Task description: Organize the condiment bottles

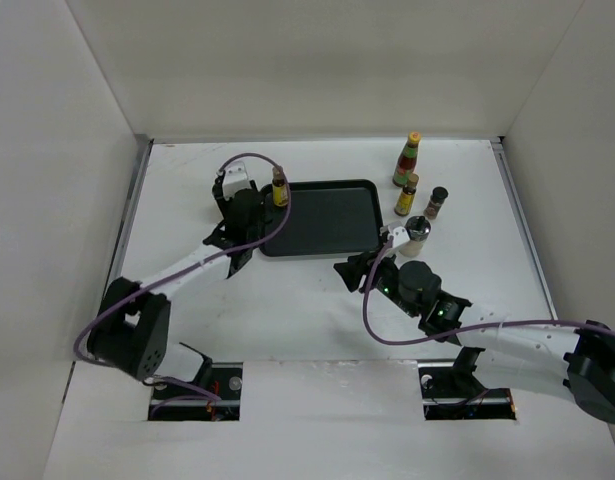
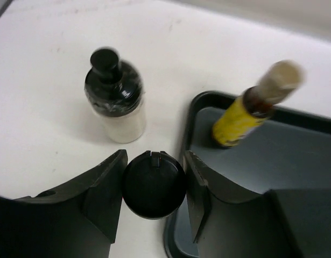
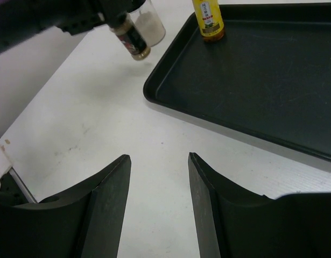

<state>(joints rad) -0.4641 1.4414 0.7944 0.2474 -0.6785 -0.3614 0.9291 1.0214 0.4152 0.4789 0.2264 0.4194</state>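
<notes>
At the left edge of the tray (image 2: 190, 118), by its far corner | my left gripper (image 2: 154, 164) pinches the dark-capped jar (image 2: 153, 188), upright, narrow grip | tray floor lies just right | right gripper (image 3: 160, 177) farther, parted, empty.

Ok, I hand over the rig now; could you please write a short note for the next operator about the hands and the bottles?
Left hand: closed on a black-capped jar by the left edge of the tray.
Right hand: open, empty, over the table near the tray's near right corner.
Done: one amber bottle stands in the tray's far left corner.
Left: the held jar, a white-filled jar beside it, and four right of the tray: tall red bottle, second amber bottle, small dark-capped jar, silver-lidded shaker.
</notes>
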